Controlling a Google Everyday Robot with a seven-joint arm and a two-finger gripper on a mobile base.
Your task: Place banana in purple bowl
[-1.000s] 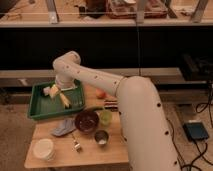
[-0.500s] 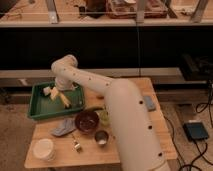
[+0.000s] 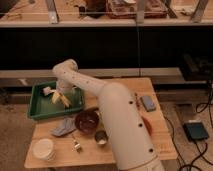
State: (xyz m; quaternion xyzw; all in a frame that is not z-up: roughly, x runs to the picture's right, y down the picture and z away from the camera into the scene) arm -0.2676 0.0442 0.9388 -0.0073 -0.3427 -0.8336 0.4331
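The banana (image 3: 63, 99) is small and yellow and lies in the green tray (image 3: 39, 111) at the table's left. My gripper (image 3: 54, 93) is down inside the tray right at the banana, its pale tip to the banana's left; I cannot tell whether it grips the fruit. The white arm (image 3: 115, 115) runs from the lower right across the table to the tray. The dark purple bowl (image 3: 86, 121) stands just in front of the tray's right corner, empty as far as I can see.
A blue-grey cloth (image 3: 63, 127) lies left of the purple bowl. A small metal cup (image 3: 101, 138), a white bowl (image 3: 43, 148) and a small object (image 3: 77, 145) sit near the front edge. A blue-grey pad (image 3: 148, 103) lies at the right. The arm mostly hides an orange-red bowl (image 3: 147, 125).
The arm has shifted left over the table and hides less of its right half. The gripper has come down toward the banana.
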